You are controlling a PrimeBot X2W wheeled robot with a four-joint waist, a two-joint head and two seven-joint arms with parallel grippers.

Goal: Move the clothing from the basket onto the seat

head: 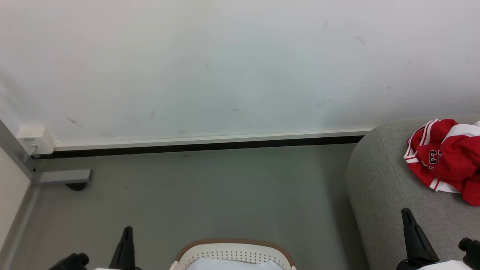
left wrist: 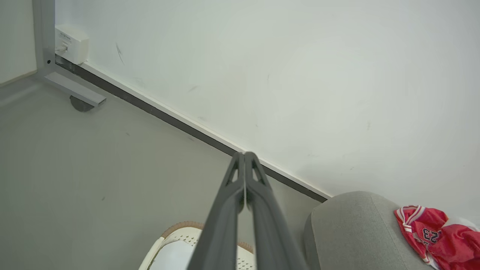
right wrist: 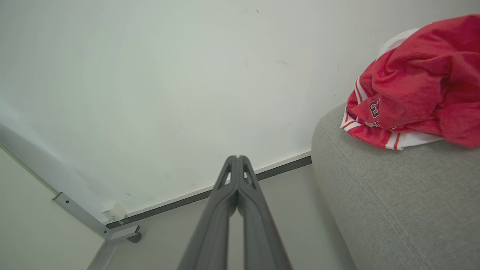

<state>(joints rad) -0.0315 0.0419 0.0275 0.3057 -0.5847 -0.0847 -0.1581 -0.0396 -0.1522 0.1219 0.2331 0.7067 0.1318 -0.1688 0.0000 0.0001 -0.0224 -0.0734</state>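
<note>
The red jersey lies crumpled on the grey seat at the right, its white trim and the number 23 showing; it also appears in the left wrist view as the jersey and close up in the right wrist view as the jersey on the seat. The white basket with its brown rim sits at the bottom centre, a pale bluish-white cloth inside. My left gripper is shut at lower left, holding nothing. My right gripper is shut over the seat's front, apart from the jersey.
A white wall with a dark baseboard runs behind the grey floor. At the left stand a grey metal frame foot and a small white wall box. Floor lies open between basket and wall.
</note>
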